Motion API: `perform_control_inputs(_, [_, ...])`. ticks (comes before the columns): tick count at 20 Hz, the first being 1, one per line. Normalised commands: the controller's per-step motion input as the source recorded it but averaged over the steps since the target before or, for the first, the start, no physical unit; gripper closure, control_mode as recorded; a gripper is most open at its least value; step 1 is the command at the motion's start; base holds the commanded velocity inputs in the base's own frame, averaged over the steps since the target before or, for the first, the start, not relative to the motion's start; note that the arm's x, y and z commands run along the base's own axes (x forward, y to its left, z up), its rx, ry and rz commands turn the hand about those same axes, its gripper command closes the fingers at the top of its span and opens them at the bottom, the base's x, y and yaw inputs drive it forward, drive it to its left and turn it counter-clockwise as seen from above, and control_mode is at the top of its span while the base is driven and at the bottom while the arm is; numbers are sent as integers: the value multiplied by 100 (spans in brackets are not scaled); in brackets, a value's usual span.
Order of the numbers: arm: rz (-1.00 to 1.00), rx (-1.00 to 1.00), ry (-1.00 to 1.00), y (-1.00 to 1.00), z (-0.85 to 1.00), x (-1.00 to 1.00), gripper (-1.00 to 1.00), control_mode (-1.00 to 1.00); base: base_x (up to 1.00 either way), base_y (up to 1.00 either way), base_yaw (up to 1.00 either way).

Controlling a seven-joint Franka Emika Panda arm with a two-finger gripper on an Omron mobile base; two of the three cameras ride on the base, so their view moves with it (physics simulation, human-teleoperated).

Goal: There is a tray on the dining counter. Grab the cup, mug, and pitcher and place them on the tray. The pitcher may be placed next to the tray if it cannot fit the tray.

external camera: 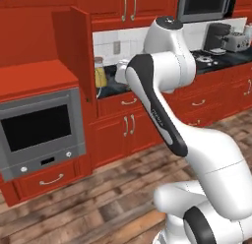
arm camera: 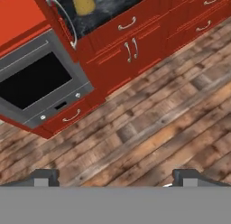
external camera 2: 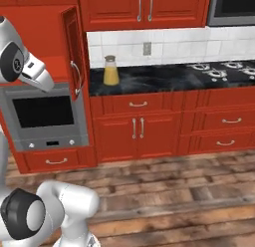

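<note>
Jaws (arm camera: 115, 177) wide open, holding nothing, aimed at wood floor (arm camera: 149, 128). Pitcher (external camera 2: 110, 70) well apart, standing on wall bench (external camera 2: 164, 79) beside open cabinet door (external camera 2: 72, 52). Judgement: nothing placed yet, all three pickups remain.

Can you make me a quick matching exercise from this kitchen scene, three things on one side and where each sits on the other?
Things:
1. oven
2. pitcher
3. tool

Places or states:
A. on the black wall counter
B. open, above the wood floor
C. built into the red cabinet, below a drawer-free panel and above a drawer

Pairs: 1-C, 2-A, 3-B
</note>
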Motion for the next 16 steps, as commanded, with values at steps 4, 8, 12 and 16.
perform_control_inputs(4, [0, 0, 0, 0, 0, 0, -100, 100, 57, -77, 50])
perform_control_inputs(8, [0, 0, 0, 0, 0, 0, -100, 100, 51, -78, 48])
perform_control_inputs(12, [0, 0, 0, 0, 0, 0, -100, 100, 46, -76, 44])
perform_control_inputs(16, [0, 0, 0, 0, 0, 0, -100, 100, 49, -68, 31])
